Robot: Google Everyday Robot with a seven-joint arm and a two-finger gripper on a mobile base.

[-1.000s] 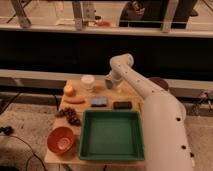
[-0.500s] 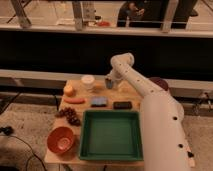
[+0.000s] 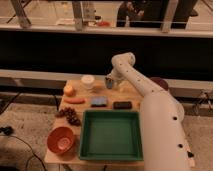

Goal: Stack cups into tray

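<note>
The desk (image 3: 131,96) was a flat wooden top, light brown and smooth. One big white arm (image 3: 155,112) reached over it from the right side, round and shiny like a thick pipe. Its gripper (image 3: 110,83) was down at the far edge of the desk, near the middle, right at a small light blue cup (image 3: 109,82). I could not tell if the fingers were open, closed or holding the cup.

There were two cups. The light blue one sat at the gripper. The cream-white cup (image 3: 87,81) stood just to its left, also by the far edge. It was small, round and smooth, like plastic.

There was one tray (image 3: 111,135). It was green, deep and shaped like a box with no lid, with raised sides and a rim. It sat at the near edge of the desk, a bit right of the middle. The cups were well apart from it, on the far side.

One wide orange bowl (image 3: 61,139) sat in the near left corner, round and shiny. Just beyond it lay one bumpy dark bunch that looked like grapes (image 3: 69,115). One long orange thing like a carrot (image 3: 74,100) lay above that, and one small round yellow fruit (image 3: 68,90) sat near the far left corner. One flat blue pad (image 3: 99,101) and one flat dark block (image 3: 122,105) lay in the middle, between the cups and the tray.
</note>
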